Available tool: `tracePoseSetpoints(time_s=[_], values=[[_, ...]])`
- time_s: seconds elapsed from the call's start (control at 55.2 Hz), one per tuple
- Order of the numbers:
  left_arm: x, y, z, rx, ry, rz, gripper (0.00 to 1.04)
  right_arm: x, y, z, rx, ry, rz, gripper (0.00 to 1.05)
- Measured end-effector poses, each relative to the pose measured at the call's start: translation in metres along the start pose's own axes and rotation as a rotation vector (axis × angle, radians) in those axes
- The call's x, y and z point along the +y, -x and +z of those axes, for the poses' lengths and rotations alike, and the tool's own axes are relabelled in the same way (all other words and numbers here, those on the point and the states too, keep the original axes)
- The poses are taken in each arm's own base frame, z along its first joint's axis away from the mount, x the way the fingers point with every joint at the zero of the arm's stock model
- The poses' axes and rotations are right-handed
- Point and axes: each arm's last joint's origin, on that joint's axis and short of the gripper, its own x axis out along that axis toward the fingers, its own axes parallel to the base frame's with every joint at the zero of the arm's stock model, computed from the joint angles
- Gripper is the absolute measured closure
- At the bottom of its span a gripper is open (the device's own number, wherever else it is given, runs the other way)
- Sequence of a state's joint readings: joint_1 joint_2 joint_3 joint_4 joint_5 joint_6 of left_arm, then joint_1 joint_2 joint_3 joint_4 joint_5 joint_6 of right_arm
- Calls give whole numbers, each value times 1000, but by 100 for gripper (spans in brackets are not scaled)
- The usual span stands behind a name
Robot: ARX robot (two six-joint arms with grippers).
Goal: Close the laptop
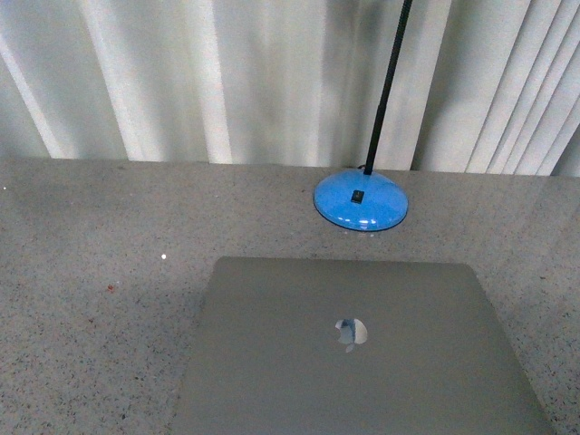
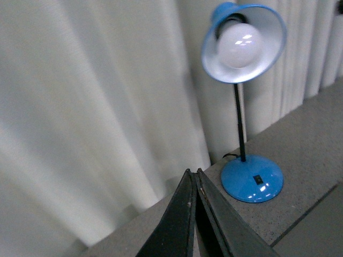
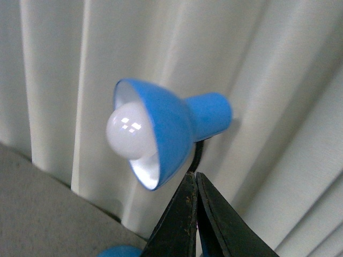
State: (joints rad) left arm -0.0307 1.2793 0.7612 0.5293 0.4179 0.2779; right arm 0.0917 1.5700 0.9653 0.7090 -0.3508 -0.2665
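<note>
The laptop (image 1: 353,353) lies flat on the speckled grey table in the front view, lid down, silver-grey with a shiny apple logo (image 1: 351,333) facing up. Neither arm appears in the front view. In the left wrist view my left gripper (image 2: 194,172) is shut with nothing between its black fingers, held above the table and pointing toward the curtain. My right gripper (image 3: 194,175) is likewise shut and empty, raised high near the lamp's shade. The laptop is out of the right wrist view.
A blue desk lamp stands behind the laptop: round base (image 1: 361,201), thin black stem (image 1: 388,82), shade with white bulb (image 2: 244,43). White curtain folds (image 1: 181,72) run along the table's far edge. Bare tabletop (image 1: 91,299) stretches left of the laptop.
</note>
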Motion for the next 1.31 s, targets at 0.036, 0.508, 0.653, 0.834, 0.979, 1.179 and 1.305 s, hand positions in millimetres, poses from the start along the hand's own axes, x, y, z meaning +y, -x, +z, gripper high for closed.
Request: tracePoseSetpoints(time_s=[0.036, 0.508, 0.653, 0.834, 0.979, 1.179, 1.305], values=[[6, 9, -3, 12, 62, 30, 101, -1, 6, 5, -19, -48, -37, 102], [-36, 90, -51, 92, 269, 444, 101, 14, 80, 10, 150, -249, -418, 102], [-46, 103, -61, 81, 272, 443, 101, 28, 110, -17, 171, -260, -422, 102], [-58, 119, -75, 77, 275, 444, 101, 39, 146, -39, 170, -266, -400, 102], [-63, 128, -81, 76, 274, 444, 101, 46, 166, -50, 176, -265, -425, 102], [-70, 137, -87, 79, 275, 444, 101, 58, 184, -59, 171, -265, -424, 102], [-74, 143, -90, 78, 275, 444, 101, 63, 194, -63, 174, -266, -425, 102]])
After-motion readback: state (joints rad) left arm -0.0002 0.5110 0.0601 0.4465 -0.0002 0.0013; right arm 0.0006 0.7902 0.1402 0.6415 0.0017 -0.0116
